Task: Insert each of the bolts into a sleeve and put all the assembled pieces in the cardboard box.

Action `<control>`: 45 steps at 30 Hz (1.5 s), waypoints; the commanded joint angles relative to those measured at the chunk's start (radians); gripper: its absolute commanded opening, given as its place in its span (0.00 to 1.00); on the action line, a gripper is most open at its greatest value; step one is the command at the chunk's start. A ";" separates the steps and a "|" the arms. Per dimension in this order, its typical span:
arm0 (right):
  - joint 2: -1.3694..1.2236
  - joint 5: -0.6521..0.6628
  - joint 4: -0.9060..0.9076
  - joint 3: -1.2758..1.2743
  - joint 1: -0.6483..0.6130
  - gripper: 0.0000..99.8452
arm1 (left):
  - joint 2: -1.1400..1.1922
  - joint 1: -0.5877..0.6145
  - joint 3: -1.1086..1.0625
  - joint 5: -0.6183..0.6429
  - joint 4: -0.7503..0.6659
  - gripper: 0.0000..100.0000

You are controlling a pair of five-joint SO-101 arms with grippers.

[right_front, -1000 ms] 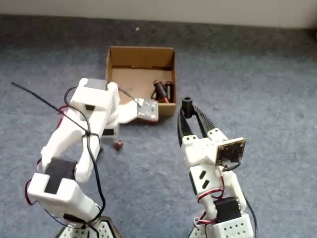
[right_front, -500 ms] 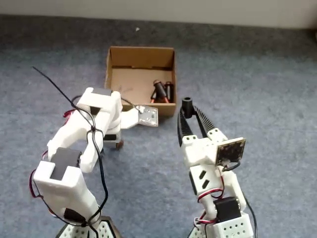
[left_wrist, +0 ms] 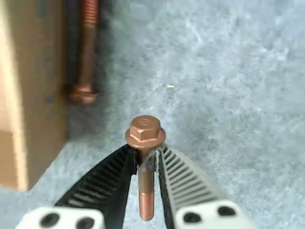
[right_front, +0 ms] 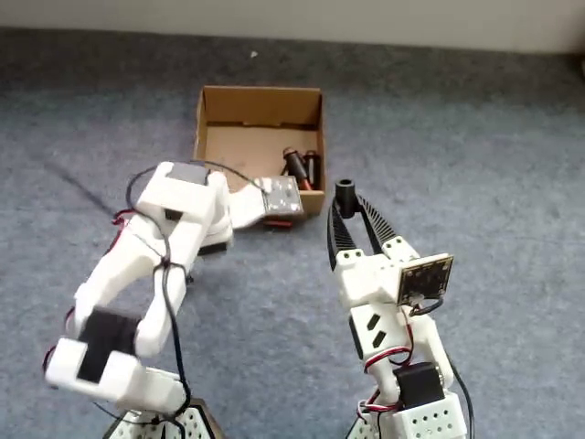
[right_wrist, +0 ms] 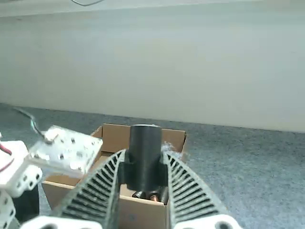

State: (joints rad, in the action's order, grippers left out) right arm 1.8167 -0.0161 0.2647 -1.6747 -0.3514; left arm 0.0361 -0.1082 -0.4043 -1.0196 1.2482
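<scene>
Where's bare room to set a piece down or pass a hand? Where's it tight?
Free: carpet right of the box and right arm; the strip between that and the left arm; the box's left half. Tight: the box's front wall, with the left hand holding a bolt, a loose bolt and the right hand holding a sleeve.

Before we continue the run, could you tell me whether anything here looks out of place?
One loose bolt lies on the carpet beside the cardboard box, outside its wall. Otherwise nothing stands out. The left gripper grips a second bolt, the right gripper a sleeve.
</scene>
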 commanded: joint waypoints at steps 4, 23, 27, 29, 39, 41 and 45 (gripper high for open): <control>0.018 -0.011 0.056 -0.099 0.002 0.00 | -0.357 -0.036 0.004 0.334 -0.043 0.01; 0.018 -0.008 0.139 -0.099 -0.263 0.00 | -0.969 -0.209 -0.272 1.108 -0.308 0.01; 0.018 -0.008 0.134 -0.099 -0.272 0.00 | -1.159 -0.211 -0.401 1.181 -0.405 0.01; 0.018 -0.006 0.134 -0.099 -0.272 0.00 | -1.242 -0.211 -0.449 1.198 -0.454 0.01; 0.019 -0.011 0.131 -0.099 -0.375 0.00 | -1.432 -0.248 -0.516 1.318 -0.526 0.01; 0.019 -0.011 0.099 -0.099 -0.389 0.00 | -1.438 -0.289 -0.515 1.318 -0.526 0.01; 0.019 -0.011 0.012 -0.101 -0.387 0.00 | -1.438 -0.341 -0.489 1.318 -0.528 0.01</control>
State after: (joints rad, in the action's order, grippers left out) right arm 1.8182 -0.0161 0.3429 -1.6747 -0.7258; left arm -1.3909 -0.3997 -0.9275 0.2908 0.7511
